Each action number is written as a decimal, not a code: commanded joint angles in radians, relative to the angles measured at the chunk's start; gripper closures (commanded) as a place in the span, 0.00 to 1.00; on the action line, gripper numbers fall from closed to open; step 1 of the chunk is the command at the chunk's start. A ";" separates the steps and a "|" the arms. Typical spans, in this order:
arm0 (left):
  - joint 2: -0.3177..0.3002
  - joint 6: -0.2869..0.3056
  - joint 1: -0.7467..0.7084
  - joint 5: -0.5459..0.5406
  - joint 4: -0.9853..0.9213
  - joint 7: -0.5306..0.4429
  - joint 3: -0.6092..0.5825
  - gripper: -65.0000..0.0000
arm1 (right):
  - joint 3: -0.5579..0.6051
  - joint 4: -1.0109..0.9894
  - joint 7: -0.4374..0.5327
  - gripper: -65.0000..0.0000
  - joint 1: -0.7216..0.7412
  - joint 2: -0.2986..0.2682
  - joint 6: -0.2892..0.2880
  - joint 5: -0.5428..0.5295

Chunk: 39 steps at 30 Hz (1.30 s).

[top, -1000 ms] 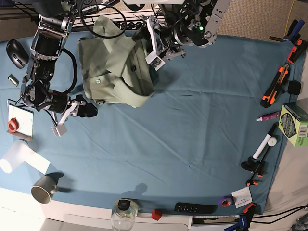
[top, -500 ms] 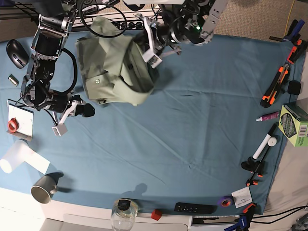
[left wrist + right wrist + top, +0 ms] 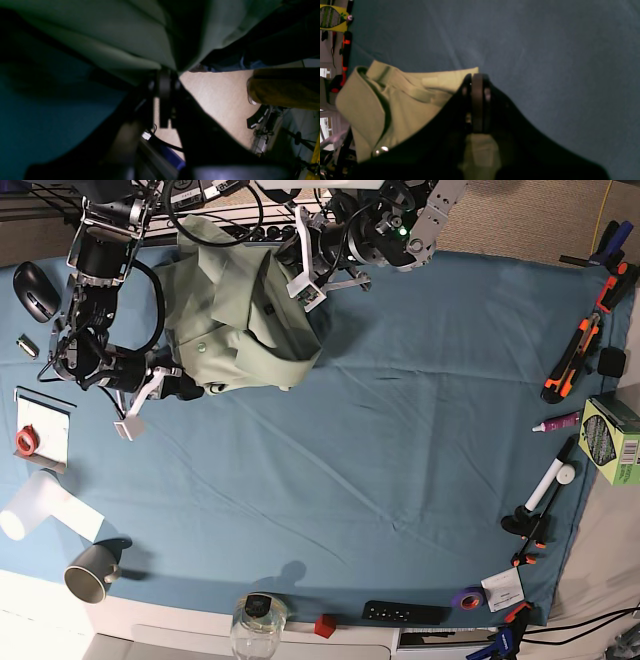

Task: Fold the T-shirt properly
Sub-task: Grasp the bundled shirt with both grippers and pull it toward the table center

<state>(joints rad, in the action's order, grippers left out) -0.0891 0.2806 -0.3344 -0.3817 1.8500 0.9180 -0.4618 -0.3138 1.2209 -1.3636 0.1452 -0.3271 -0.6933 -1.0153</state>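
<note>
Green shirt (image 3: 240, 320) pinched by both hands.

The base view is evenly lit from above and sharp across the frame; the cup (image 3: 92, 572) and bottle (image 3: 258, 627) cast soft shadows up and to the right on the table (image 3: 420, 430). The left wrist view is dim and underexposed: the shirt (image 3: 120, 32) is dark and blurred, and only the floor (image 3: 220, 100) behind is bright. The right wrist view is moderately lit but soft, with the tool (image 3: 477, 82) a black, defocused silhouette.
</note>
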 commanded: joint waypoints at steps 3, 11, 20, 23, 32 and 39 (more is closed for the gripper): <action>0.005 0.007 0.002 -0.007 0.014 -0.010 0.000 1.00 | -0.004 0.013 0.038 0.85 0.039 -0.019 -0.005 -0.011; 0.005 0.007 0.003 -0.007 0.014 -0.010 0.000 1.00 | -0.001 0.013 0.042 0.59 0.071 -0.003 0.047 0.008; 0.005 0.007 0.007 -0.006 0.014 -0.010 0.000 1.00 | 0.000 0.013 0.011 0.60 0.048 0.064 0.061 0.021; 0.005 0.007 0.008 -0.006 0.014 -0.010 0.000 1.00 | 0.000 0.013 0.010 0.85 0.043 0.061 0.061 0.022; 0.005 -0.023 0.053 0.083 0.014 -0.001 0.008 1.00 | -0.001 0.014 -0.027 1.00 0.024 0.061 0.054 0.016; 0.005 -0.018 0.085 0.030 0.014 0.007 0.046 1.00 | -0.002 0.016 -0.033 1.00 -0.038 0.061 0.054 -0.022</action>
<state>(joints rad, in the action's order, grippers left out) -0.0914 0.2584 -0.2546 -0.3389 1.8500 0.9417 -0.4156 -0.3138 1.2270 -1.3685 0.1047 -0.2546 -0.6445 -1.0458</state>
